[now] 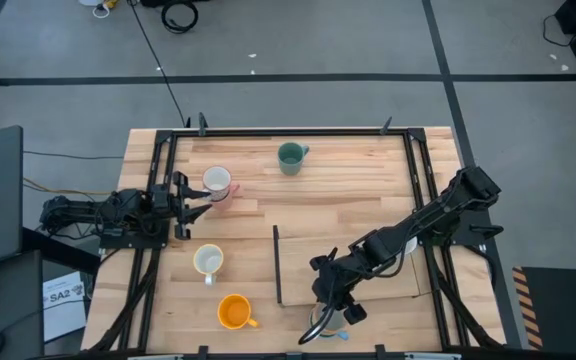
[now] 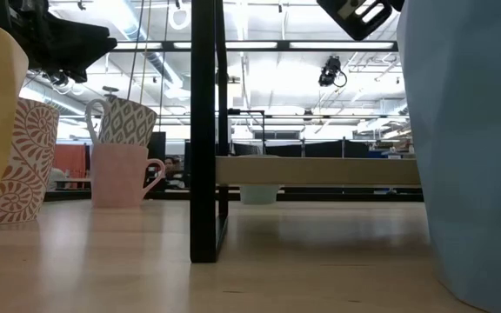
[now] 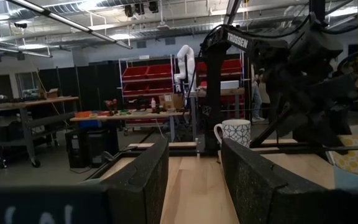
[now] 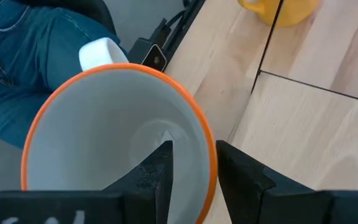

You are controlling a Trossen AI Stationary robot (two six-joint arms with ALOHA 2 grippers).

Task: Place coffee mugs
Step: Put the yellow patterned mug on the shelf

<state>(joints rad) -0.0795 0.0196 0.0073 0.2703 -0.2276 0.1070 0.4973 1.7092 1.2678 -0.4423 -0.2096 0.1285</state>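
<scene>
My right gripper [image 1: 333, 305] is at the table's near edge, closing on a patterned mug with an orange rim [image 4: 117, 130], stacked in a pale blue mug which fills the right of the low view [image 2: 468, 130]. My left gripper [image 1: 196, 197] is open and empty at the table's left, pointing at a white patterned mug stacked on a pink mug [image 1: 218, 184]; the pair also shows in the low view [image 2: 122, 161]. A dark green mug [image 1: 290, 157] stands at the far middle. A white patterned mug [image 1: 208, 261] and an orange mug [image 1: 234, 312] stand at the near left. My right gripper is closing on the patterned mug's orange rim [image 4: 209, 152], one finger [image 4: 157, 171] inside the mug and one [image 4: 244, 177] outside. The fingers come from above, pointing down. The mug is upright, mouth up. Whether the blue mug's base rests on the table I cannot tell.
A black upright divider [image 1: 276, 265] stands at the edge of a flat wooden board [image 1: 368, 235], left of my right gripper; it shows as a black post in the low view [image 2: 203, 130]. Black frame rails [image 1: 158, 160] run along the table's sides. A person's jeans [image 4: 23, 56] are beyond the near edge.
</scene>
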